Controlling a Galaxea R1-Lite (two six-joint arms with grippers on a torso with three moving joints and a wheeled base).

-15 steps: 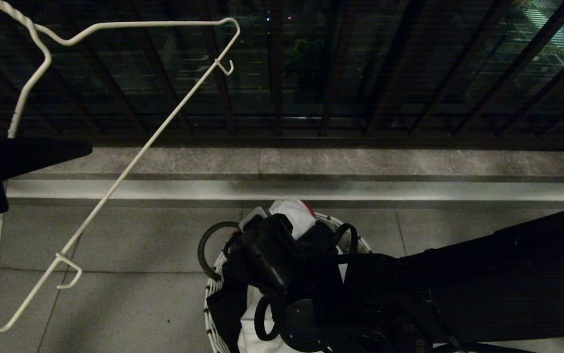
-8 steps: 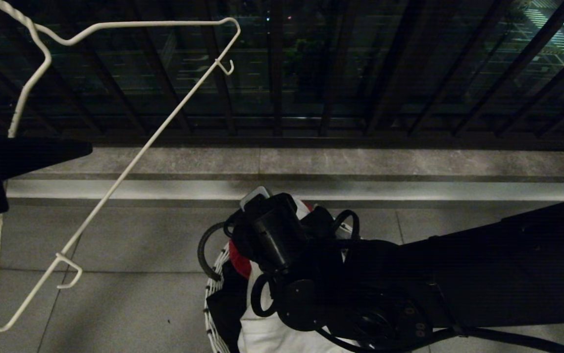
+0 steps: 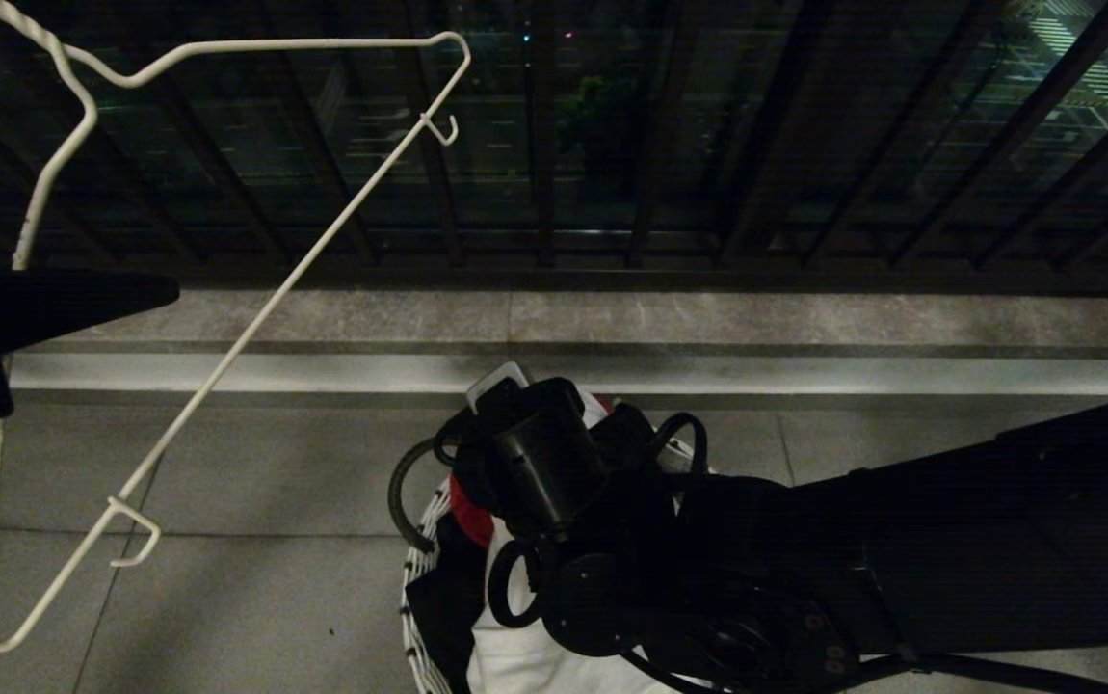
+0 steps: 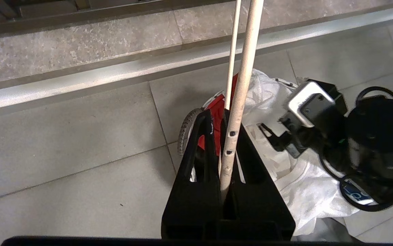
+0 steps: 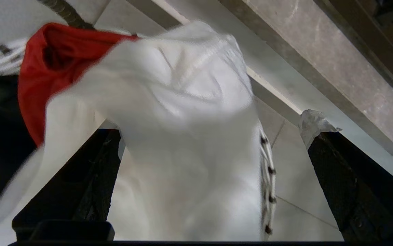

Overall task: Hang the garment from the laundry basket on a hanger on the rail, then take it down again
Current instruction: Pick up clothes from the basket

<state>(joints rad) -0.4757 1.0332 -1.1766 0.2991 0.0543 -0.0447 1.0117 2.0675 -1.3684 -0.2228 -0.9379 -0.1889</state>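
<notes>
The right claw (image 5: 213,184) is wide open, with a fold of the white T-shirt (image 5: 183,136) between its two fingers (image 5: 340,181) – no squeeze yet. Just beside the shirt is a red cloth (image 5: 42,68), and black cloth lies on the far side of that. All of it sits in the laundry basket (image 3: 417,588) on the tiled floor (image 3: 255,578), and the basket's white rim is close under the claw. A grey stone step (image 3: 804,323) and the dark balcony railing (image 3: 756,145) stand past the basket, with bare floor around it.

The left claw (image 4: 224,119) is shut tight on the wire of the white hanger (image 3: 226,357), held up well off to the side.

A second ago the right arm hung lower over the basket and hid most of the red cloth; now more of it shows.

Only the right wrist view shows the shirt between the fingers – in the head view the arm hides it.
</notes>
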